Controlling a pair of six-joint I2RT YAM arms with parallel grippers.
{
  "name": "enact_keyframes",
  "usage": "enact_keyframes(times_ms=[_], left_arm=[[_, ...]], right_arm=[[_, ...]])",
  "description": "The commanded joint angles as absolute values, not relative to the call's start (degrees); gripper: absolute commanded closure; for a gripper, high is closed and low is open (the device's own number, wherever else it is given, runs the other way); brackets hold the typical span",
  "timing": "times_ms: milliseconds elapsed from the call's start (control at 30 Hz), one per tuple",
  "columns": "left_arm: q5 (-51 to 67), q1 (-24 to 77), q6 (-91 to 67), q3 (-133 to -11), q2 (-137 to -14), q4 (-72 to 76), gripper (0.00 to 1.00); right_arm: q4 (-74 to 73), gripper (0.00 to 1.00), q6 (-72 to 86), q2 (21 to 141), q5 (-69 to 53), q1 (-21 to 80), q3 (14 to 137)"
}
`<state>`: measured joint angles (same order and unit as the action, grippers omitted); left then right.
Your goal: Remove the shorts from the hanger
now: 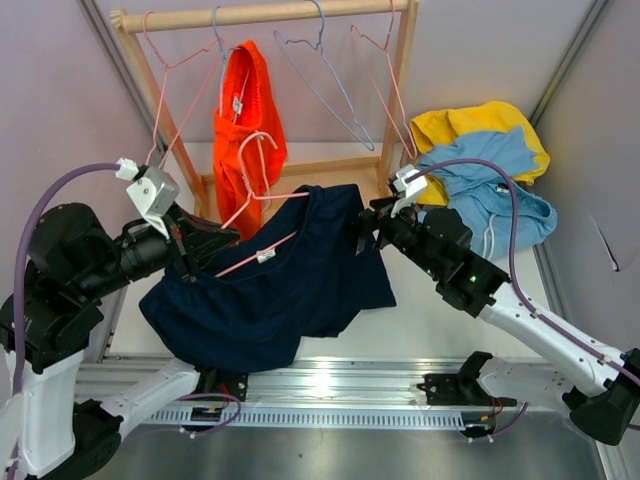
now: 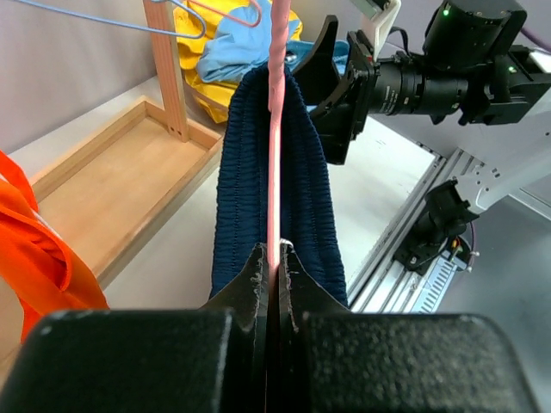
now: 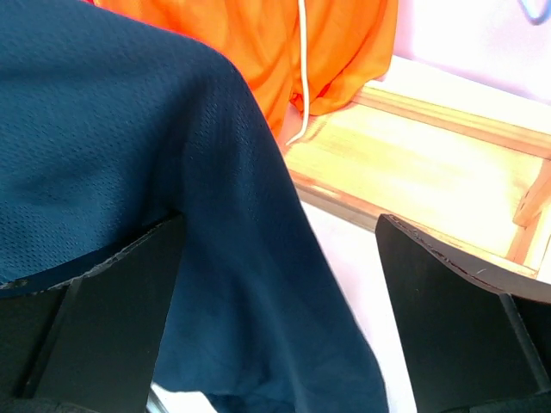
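Navy shorts (image 1: 280, 285) hang over a pink wire hanger (image 1: 262, 185) held above the table. In the left wrist view the shorts' waistband (image 2: 245, 172) drapes both sides of the hanger's pink bar (image 2: 276, 129). My left gripper (image 1: 190, 245) is shut on that bar at the shorts' left end. My right gripper (image 1: 365, 228) is open at the shorts' right edge. In the right wrist view the navy fabric (image 3: 215, 258) lies between its spread fingers (image 3: 456, 318), not pinched.
A wooden rack (image 1: 265, 15) at the back holds orange shorts (image 1: 248, 120) and several bare wire hangers (image 1: 330, 70). Its wooden base tray (image 1: 330, 170) lies below. A yellow and light blue clothes pile (image 1: 490, 160) sits at the back right.
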<state>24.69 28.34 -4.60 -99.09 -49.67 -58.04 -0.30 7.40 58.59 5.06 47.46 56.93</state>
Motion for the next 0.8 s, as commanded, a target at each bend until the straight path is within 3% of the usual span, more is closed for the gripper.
enact_keyframes(times_ms=[0,33,67,167,300,333,367,400,600,767], left_arm=[[26.63,28.56,-6.06,-98.71,-48.34,-52.91,1.00],[26.46,28.65,-5.98,-98.44,-48.34,-52.74,1.00],[26.37,28.57,-5.98,-98.44,-48.25,-52.65,1.00],[26.63,28.65,-6.06,-98.35,-48.34,-51.95,1.00],[27.33,28.65,-6.15,-98.96,-49.30,-51.42,1.00],[27.33,28.57,-6.33,-99.23,-49.57,-51.42,1.00],[27.25,28.56,-6.33,-99.05,-49.57,-51.33,1.00],[27.16,28.56,-6.33,-99.57,-49.92,-51.33,1.00],[24.35,28.57,-5.80,-100.37,-50.36,-52.73,1.00],[21.97,28.65,-5.54,-97.39,-48.52,-53.70,1.00]], right_arm=[[2.81,0.01,6.33,58.36,4.48,47.81,59.41],[2.81,0.03,6.15,58.53,4.31,47.73,59.33],[2.81,0.15,6.07,58.54,3.87,47.81,59.24],[2.55,0.39,5.71,58.89,1.94,47.72,58.80],[4.39,0.60,6.15,59.33,-1.39,47.73,56.52],[4.92,0.69,6.33,59.50,-1.49,47.81,56.08],[5.70,0.87,6.59,59.76,-1.41,47.73,55.29],[5.97,0.98,6.94,59.94,-0.88,47.81,55.02],[5.98,1.00,6.16,58.98,5.95,47.38,55.02],[1.94,1.00,6.76,57.92,8.19,36.59,58.88]])
